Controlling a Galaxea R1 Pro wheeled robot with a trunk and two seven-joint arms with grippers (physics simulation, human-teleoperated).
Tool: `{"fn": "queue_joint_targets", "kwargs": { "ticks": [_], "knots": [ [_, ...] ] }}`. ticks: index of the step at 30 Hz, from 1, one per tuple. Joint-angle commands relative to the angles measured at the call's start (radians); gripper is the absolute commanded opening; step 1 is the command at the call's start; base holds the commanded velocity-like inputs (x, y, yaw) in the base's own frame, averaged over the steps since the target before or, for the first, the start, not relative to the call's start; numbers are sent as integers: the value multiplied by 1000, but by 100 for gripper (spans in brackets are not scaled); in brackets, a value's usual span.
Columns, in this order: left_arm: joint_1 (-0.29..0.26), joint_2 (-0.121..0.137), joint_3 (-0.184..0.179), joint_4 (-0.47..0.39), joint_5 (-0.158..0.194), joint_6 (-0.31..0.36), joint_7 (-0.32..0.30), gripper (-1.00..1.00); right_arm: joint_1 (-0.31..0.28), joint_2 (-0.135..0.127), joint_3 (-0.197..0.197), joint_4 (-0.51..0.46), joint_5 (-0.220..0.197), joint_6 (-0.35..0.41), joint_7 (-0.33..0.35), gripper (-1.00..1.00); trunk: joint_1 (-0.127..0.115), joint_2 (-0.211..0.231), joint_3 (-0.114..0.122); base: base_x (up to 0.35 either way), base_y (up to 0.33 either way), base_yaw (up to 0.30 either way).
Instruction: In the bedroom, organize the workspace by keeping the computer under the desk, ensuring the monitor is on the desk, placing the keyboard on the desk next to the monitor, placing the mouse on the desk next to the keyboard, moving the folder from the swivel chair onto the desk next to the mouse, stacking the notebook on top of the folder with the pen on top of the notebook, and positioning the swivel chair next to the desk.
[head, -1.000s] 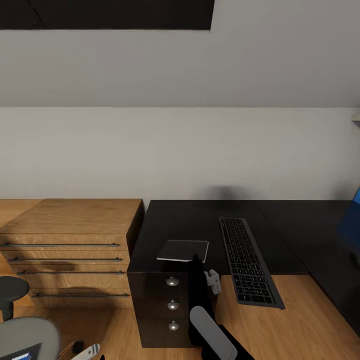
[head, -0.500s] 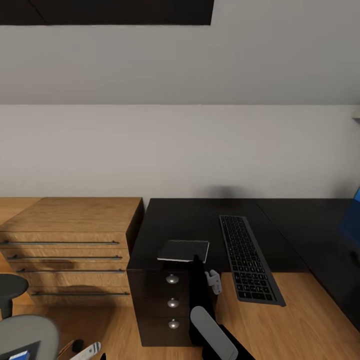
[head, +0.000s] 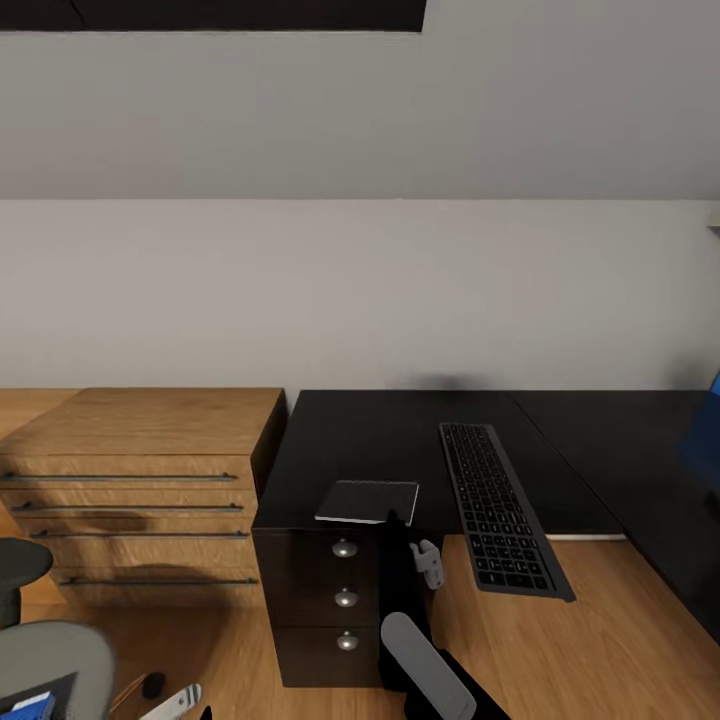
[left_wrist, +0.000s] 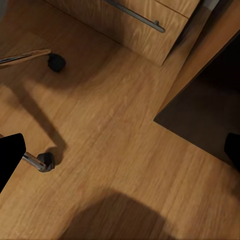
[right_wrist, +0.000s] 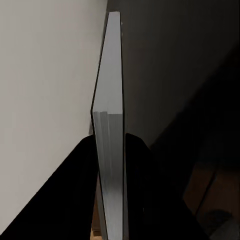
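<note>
My right gripper is shut on the near edge of a thin dark grey notebook, held flat just over the black desk at its front left corner. In the right wrist view the notebook stands edge-on, pale layered pages between the black fingers. A dark keyboard lies on the desk to the right, its near end overhanging the front edge. The grey swivel chair is at the bottom left with a blue flat thing on its seat. My left gripper hangs open over the wood floor.
A wooden chest of drawers stands against the desk's left side. The desk's own drawer unit is under the notebook. A blue monitor screen shows at the right edge. Chair castors rest on the floor near my left gripper.
The whole picture has shifted up a little, so the camera has moved. The notebook stays in my right gripper at the desk's corner. The chair has also shifted up a little in the picture.
</note>
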Motion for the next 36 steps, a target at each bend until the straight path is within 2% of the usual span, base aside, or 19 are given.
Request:
{"fn": "queue_joint_targets", "kwargs": {
  "ticks": [1,6,9,17,29,36],
  "knots": [
    [0,1,-3,-2,6,3,8,100,-1,0,3,-1,4,-4,-7,-100,4,-8,-4,0,0,0],
    [0,1,-3,-2,6,3,7,100,-1,0,2,-1,4,-4,-7,-100,23,-43,-20,0,0,0],
    [0,1,-3,-2,6,3,6,100,0,0,2,-1,4,-4,-7,-100,23,-43,-20,0,0,0],
    [0,1,-3,-2,5,3,6,100,-1,-2,2,-1,4,-4,-7,-100,54,-99,-45,0,0,0],
    [0,3,-1,-1,6,3,1,100,-1,-6,2,-1,4,-4,-7,-100,54,-99,-45,1,0,0],
    [0,4,-1,1,6,3,1,100,-1,-6,3,-1,4,-4,-7,-100,54,-99,-45,166,0,0]
  ]
}}
